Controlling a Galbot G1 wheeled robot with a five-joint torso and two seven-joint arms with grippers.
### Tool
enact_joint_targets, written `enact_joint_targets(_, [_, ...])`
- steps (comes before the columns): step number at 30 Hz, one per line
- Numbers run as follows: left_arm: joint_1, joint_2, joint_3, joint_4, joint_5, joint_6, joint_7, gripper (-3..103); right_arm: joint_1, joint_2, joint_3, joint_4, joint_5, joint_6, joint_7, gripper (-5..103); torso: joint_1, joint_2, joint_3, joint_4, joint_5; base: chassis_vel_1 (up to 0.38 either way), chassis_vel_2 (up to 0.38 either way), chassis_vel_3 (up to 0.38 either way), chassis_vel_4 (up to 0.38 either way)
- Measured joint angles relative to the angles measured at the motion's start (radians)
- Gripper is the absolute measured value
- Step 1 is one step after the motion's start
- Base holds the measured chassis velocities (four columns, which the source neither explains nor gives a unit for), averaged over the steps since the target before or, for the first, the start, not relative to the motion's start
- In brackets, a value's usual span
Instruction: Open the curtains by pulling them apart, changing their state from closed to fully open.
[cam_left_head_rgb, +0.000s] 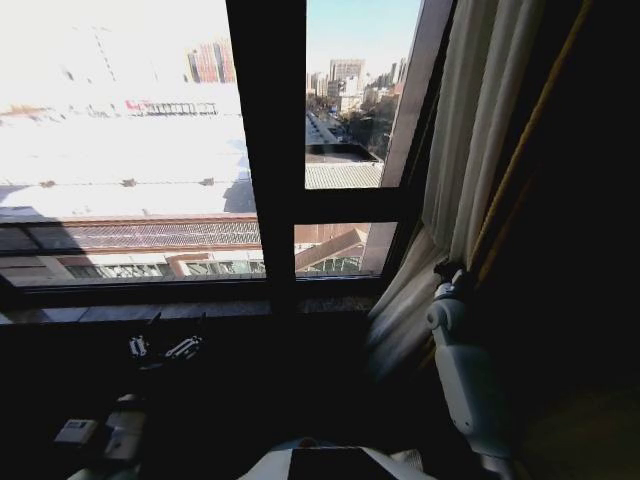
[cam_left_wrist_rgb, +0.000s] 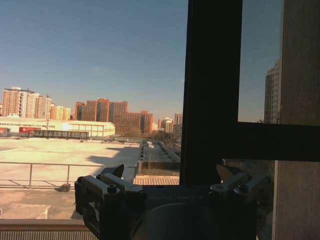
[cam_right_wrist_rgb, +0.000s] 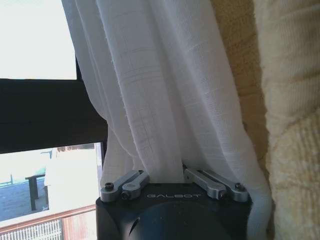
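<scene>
One sheer white curtain (cam_left_head_rgb: 470, 130) hangs gathered at the right side of the window, and its lower part is drawn toward my right gripper (cam_left_head_rgb: 447, 275). In the right wrist view the pleated curtain (cam_right_wrist_rgb: 165, 100) runs down between the fingers of my right gripper (cam_right_wrist_rgb: 170, 181), which is shut on the fabric. My left gripper (cam_left_head_rgb: 165, 348) sits low in the shadow below the sill at the left. Seen from the left wrist, the left gripper (cam_left_wrist_rgb: 170, 172) is open, holds nothing and faces the bare glass.
A dark window frame (cam_left_head_rgb: 268, 150) divides the glass, with a sill (cam_left_head_rgb: 150, 312) along the bottom. A thick yellowish drape (cam_right_wrist_rgb: 290, 125) hangs just beside the sheer fabric. A small white device (cam_left_head_rgb: 75, 430) lies at the lower left in the dark.
</scene>
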Motion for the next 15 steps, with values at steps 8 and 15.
enact_joint_targets(8, [-0.017, 0.000, 0.001, -0.007, -0.001, 0.012, 0.000, 100, -0.146, -0.010, -0.078, 0.171, -0.004, -0.010, -0.058, 41, 0.000, 0.000, 0.000, 0.0000, -0.0003, 0.000, 0.000, 0.000, 0.000])
enact_joint_targets(15, [-0.027, 0.001, -0.004, -0.009, -0.008, 0.022, -0.003, 100, -0.283, -0.026, -0.149, 0.383, 0.002, -0.058, -0.051, 69, 0.000, 0.000, 0.000, 0.0004, -0.0004, 0.000, 0.000, 0.000, 0.000])
